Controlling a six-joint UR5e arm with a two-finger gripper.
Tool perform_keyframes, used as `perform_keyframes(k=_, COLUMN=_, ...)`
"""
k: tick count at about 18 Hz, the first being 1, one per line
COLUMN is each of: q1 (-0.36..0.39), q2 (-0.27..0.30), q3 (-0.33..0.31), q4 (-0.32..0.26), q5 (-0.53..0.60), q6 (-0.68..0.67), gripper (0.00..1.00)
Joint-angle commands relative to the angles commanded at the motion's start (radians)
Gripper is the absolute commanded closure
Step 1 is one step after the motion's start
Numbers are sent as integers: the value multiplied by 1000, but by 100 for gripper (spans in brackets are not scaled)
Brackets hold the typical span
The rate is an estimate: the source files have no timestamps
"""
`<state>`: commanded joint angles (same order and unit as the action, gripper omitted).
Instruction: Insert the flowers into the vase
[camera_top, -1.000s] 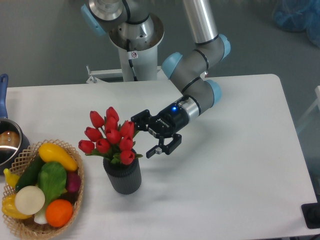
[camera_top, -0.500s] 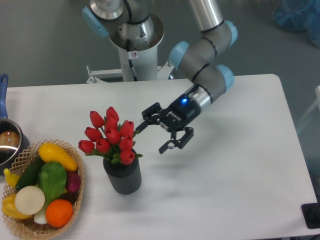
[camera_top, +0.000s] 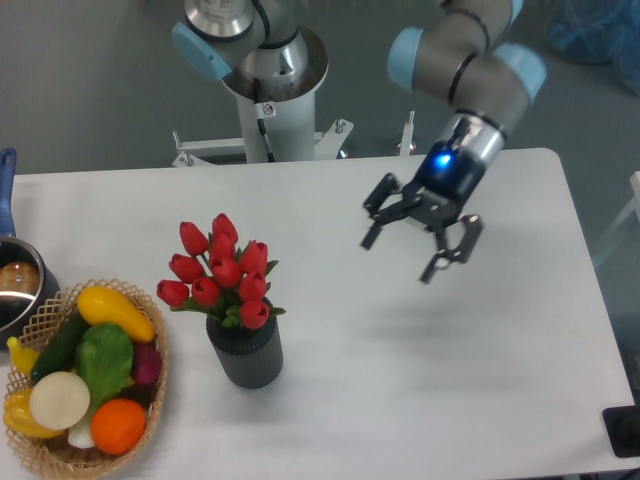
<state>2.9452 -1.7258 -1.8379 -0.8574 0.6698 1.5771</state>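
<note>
Jaws wide apart, nothing btwn them. The gripper (camera_top: 418, 240) hangs in the air over the right half of the table (camera_top: 480, 380), fingers pointing down and toward the viewer, blue light lit on the wrist.

What changed: a sec ago the gripper sat right next to the flowers (camera_top: 222, 270), jaws spread and just off the rightmost blooms. Half a sec ago it had drawn a bit up and to the right. Now it's well apart from them, lifted and swung to the right w/ the arm raised. The bunch hasn't moved across all three views, same lean to the left, same blooms on top.

Flowers stand w/ stems down inside the vase (camera_top: 245, 352), red heads and a few green leaves sticking out above the rim. Vase is upright on the table, front left of centre, just beside the basket (camera_top: 40, 450) of fruit and veg. A pot (camera_top: 15, 290) w/ a blue handle shows at the left edge.

Meaning, as I judge it: release done, bunch stays put w/o support, so the task looks finished. The arm is prob just retreating; nothing left to grasp.
</note>
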Motion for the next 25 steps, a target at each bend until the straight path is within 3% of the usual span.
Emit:
perform_keyframes(k=10, q1=3, q2=66, q3=137, q4=-29, q5=557, q6=-35, gripper=0)
perform_keyframes(k=13, q1=-2, q2=78, q3=186, q4=-173, q5=721, q6=-23, gripper=0)
perform_keyframes(k=17, q1=5, q2=107, q3=269, q4=-397, q5=747, q6=26, gripper=0)
perform_keyframes(k=22, q1=8, q2=182, q3=278, q4=-535, q5=812, q6=81, gripper=0)
perform_keyframes(k=25, q1=9, q2=196, q3=276, q4=-595, q5=875, q6=153, gripper=0)
